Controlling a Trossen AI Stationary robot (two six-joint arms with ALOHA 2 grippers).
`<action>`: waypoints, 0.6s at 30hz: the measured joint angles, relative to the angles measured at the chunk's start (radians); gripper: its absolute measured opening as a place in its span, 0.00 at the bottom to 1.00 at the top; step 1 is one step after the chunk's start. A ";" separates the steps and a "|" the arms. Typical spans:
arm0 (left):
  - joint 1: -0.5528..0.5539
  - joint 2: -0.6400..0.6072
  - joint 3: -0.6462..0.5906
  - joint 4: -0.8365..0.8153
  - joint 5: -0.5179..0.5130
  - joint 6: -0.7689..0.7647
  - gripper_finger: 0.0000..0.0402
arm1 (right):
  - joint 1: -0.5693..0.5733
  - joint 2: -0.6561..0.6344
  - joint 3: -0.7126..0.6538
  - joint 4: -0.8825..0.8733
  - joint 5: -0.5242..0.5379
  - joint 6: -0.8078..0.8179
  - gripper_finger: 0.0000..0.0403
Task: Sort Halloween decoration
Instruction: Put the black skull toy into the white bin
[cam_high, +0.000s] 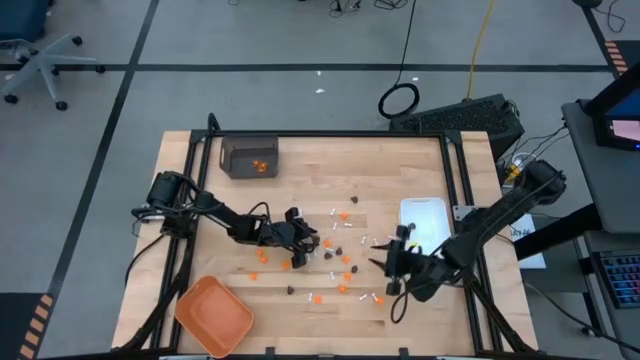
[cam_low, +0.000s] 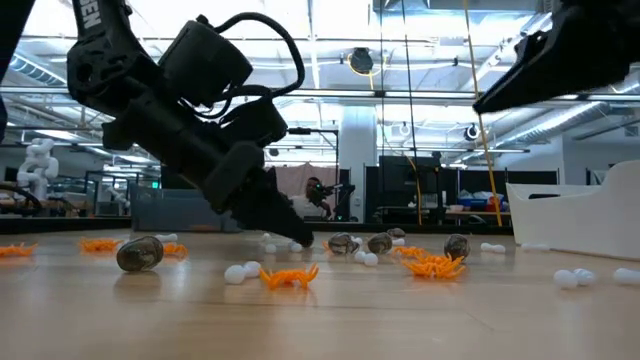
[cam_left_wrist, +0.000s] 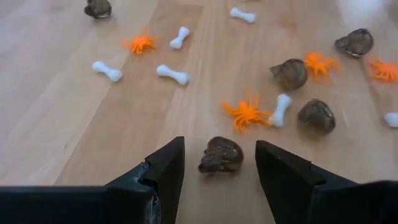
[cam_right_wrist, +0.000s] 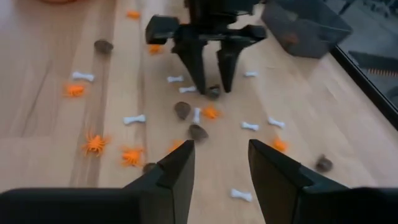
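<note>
Orange spider-like bits (cam_left_wrist: 247, 113), dark brown bits (cam_left_wrist: 289, 73) and small white bone-shaped sticks (cam_left_wrist: 172, 74) lie scattered over the middle of the wooden table (cam_high: 200, 250). My left gripper (cam_high: 300, 248) is low over the table, slanting down and open. Its fingers stand on either side of one dark brown bit (cam_left_wrist: 221, 155) with a gap on each side; the right wrist view shows the same bit (cam_right_wrist: 213, 92) from the other side. My right gripper (cam_high: 392, 265) hangs above the table's right part, open, with nothing between its fingers (cam_right_wrist: 180, 168).
A grey bin (cam_high: 250, 157) holding orange bits stands at the far left. An orange tray (cam_high: 212, 315) sits at the near left corner. A white rectangular dish (cam_high: 425, 218) lies at the right, beside my right arm. Black rails (cam_high: 460, 200) run along the table's sides.
</note>
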 joint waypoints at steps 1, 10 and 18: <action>0.003 0.000 0.000 -0.004 0.001 0.001 0.47 | 0.000 0.026 0.000 0.034 0.003 -0.019 0.33; 0.041 0.031 0.000 0.011 0.028 0.007 0.27 | -0.043 0.232 -0.001 0.442 -0.002 -0.200 0.33; 0.044 0.045 0.001 0.057 0.047 0.035 0.05 | -0.086 0.421 -0.001 0.714 -0.005 -0.295 0.33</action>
